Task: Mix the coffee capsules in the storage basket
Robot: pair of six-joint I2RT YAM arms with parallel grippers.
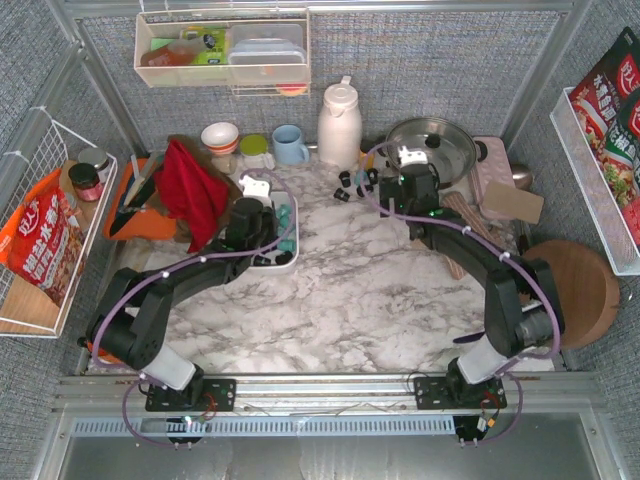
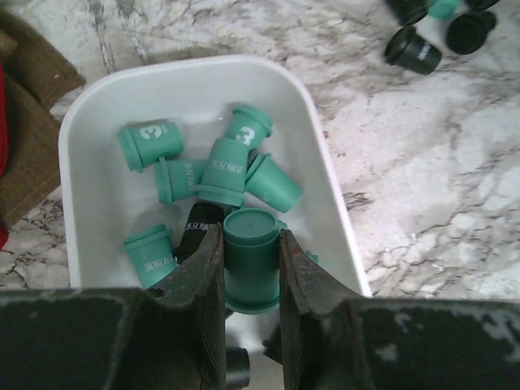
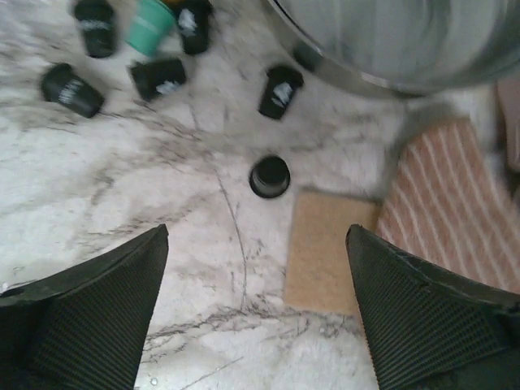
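Observation:
The white storage basket (image 2: 89, 203) holds several teal coffee capsules (image 2: 223, 166) and a few black ones (image 2: 199, 223). My left gripper (image 2: 250, 244) reaches down into it, its fingers pressed against both sides of a teal capsule (image 2: 252, 260) that stands flat end up. In the top view the basket (image 1: 294, 235) lies left of centre under the left wrist. Several black capsules (image 3: 158, 77) and one teal capsule (image 3: 150, 24) lie loose on the marble near the pot. My right gripper (image 3: 256, 244) hangs wide open over the marble, and a single black capsule (image 3: 269, 176) stands just ahead of it.
A steel pot (image 1: 432, 148), a white thermos (image 1: 339, 125) and a blue mug (image 1: 290, 145) stand at the back. A red cloth (image 1: 190, 190) lies left of the basket. A tan pad (image 3: 329, 248) and a striped cloth (image 3: 455, 219) lie by the right gripper.

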